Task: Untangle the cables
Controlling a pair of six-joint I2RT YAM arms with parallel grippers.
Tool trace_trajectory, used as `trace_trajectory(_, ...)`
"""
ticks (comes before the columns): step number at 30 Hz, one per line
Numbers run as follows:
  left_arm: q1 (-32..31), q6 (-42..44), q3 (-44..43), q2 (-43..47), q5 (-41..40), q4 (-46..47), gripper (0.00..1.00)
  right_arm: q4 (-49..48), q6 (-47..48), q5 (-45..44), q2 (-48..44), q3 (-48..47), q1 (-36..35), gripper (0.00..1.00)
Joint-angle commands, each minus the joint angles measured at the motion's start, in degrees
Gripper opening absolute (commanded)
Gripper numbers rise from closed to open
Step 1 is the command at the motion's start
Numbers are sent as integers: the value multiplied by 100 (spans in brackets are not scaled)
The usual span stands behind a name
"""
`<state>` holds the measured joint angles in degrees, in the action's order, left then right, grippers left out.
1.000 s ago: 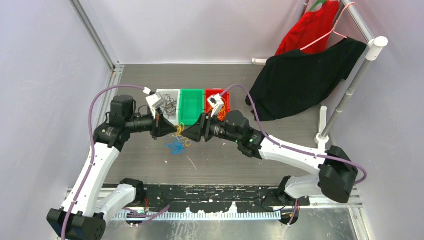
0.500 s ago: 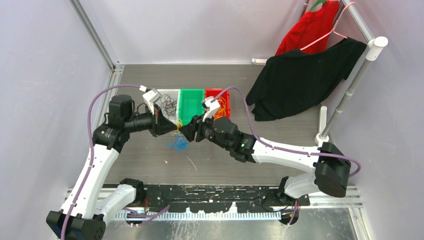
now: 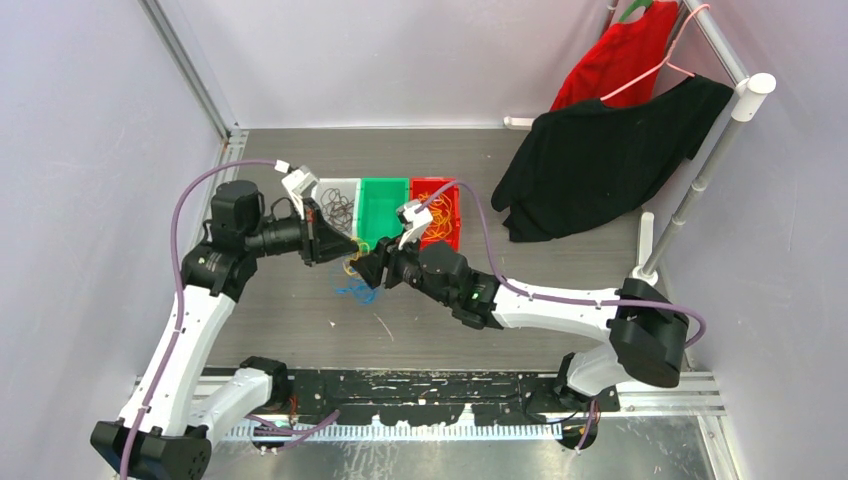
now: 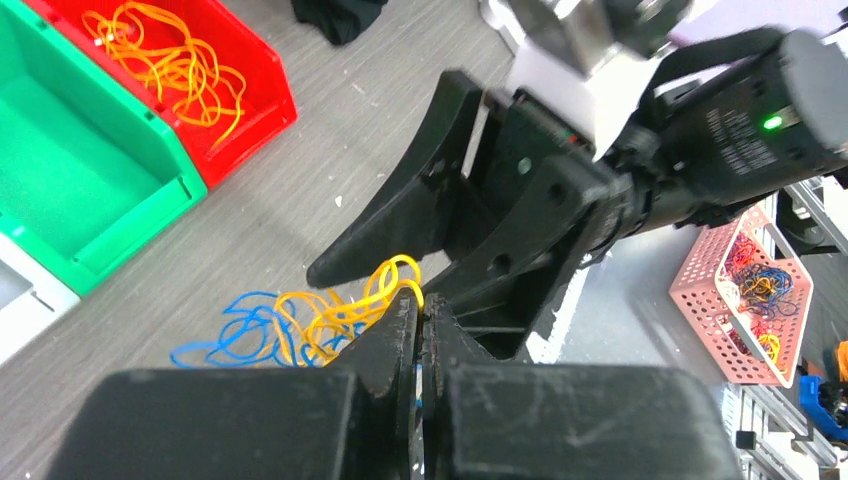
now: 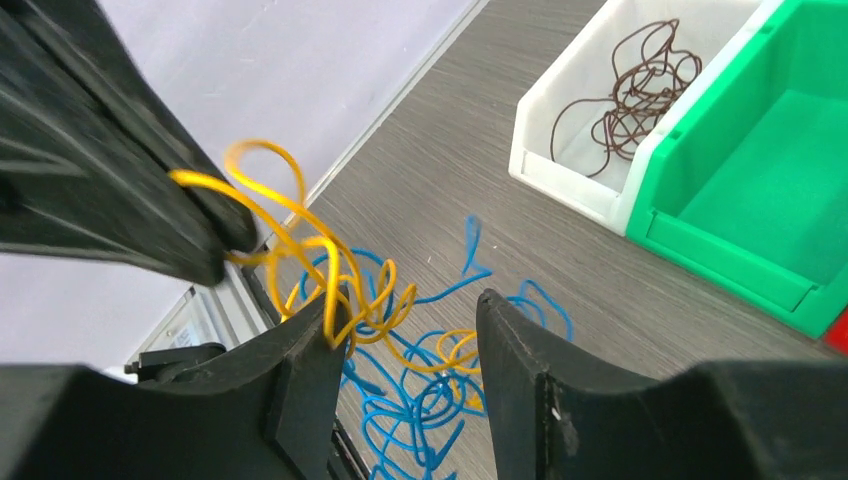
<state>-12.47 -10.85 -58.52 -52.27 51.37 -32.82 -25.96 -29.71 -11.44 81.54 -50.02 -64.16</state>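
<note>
While the left pincer [image 4: 420, 300] clamps the orange cable [image 4: 340, 318] above the worktop [image 3: 450, 335], the right pincer [image 5: 405, 330] gapes wide around its loops, with the blue cables [image 5: 420, 415] hanging tangled in them. Parting orange from blue looks to be the step in hand; next, the right should close and pull away gently.

Robotics laboratory test cell. Pale panel walls [image 3: 400, 50] on aluminium frame posts [image 3: 185, 70] enclose a grey table [image 3: 560, 170]. Two white arms are bolted at its near edge. It carries white [image 3: 335, 184], green [image 3: 383, 212] and red [image 4: 255, 100] sorting bins. A garment rack [image 3: 700, 170] stands beside it, and a pink basket [image 4: 700, 290] lies beyond.
</note>
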Motion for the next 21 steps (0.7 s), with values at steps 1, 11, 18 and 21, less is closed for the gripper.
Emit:
trace_trajectory(1,-24,-400,-616,-2,300,689,0,-464,-102,-27,169,237,-35,54)
trace_trajectory(11,-24,-979,-1436,89,747,1135,0,-611,-329,-151,338,665,-59,51)
trace_trajectory(18,-27,-797,-1895,201,651,1073,0,-494,-432,-488,156,1166,-88,50)
trace_trajectory(21,-23,-702,-2029,210,633,1046,0,-270,-492,-536,90,1239,-103,49)
